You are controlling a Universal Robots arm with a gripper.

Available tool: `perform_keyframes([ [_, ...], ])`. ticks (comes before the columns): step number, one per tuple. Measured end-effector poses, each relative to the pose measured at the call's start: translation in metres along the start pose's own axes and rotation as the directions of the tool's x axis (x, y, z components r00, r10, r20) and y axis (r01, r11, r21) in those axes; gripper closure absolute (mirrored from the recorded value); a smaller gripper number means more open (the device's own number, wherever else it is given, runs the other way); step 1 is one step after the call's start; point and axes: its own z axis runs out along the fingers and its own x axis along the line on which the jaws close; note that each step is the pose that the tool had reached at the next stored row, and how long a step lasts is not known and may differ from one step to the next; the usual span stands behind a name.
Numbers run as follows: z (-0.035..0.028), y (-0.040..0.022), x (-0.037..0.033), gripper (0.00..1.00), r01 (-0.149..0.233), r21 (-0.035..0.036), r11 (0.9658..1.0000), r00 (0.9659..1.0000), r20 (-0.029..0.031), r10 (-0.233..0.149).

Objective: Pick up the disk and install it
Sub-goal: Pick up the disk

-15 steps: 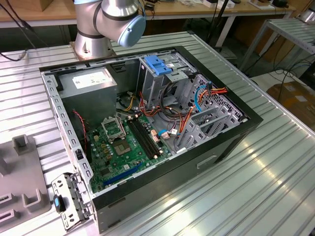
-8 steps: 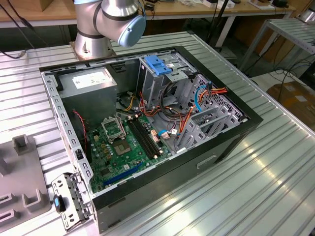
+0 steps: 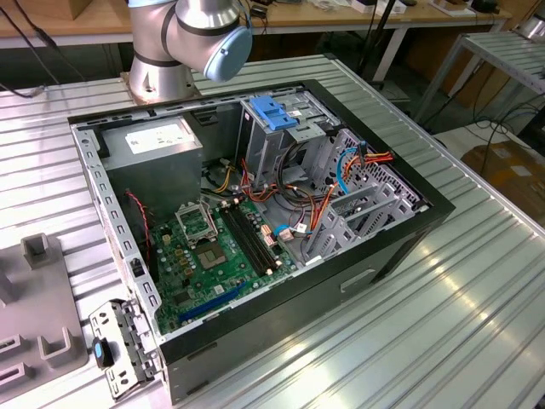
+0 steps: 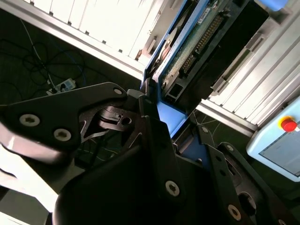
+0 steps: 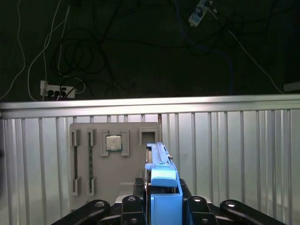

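The disk (image 5: pixel 161 180) stands edge-on between the black fingers of my gripper (image 5: pixel 161 206), its blue side rail facing the first wrist camera. The second wrist view catches the green circuit-board underside of the disk (image 4: pixel 194 44) and a blue rail, with my gripper (image 4: pixel 159 123) shut on it. The disk is held in the air, above the ribbed metal table (image 5: pixel 234 150). In the exterior view the open computer case (image 3: pixel 387 247) lies on the table with the arm's base (image 3: pixel 192 34) behind it.
Inside the case are a metal cage with a blue plastic top (image 3: pixel 277 115), a grey power-supply box (image 3: pixel 157 141) and the motherboard (image 3: pixel 213 247). A grey fixture plate (image 5: pixel 93 164) holding a processor chip (image 5: pixel 112 143) lies below the gripper. A pendant with a red button (image 4: pixel 288 124) is nearby.
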Motion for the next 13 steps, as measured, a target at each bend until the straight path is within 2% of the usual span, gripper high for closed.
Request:
perform_keyframes([
  [13,-0.0153,-0.0002,-0.0002,0.63,0.0,0.0,1.0,1.0,0.0,0.0],
])
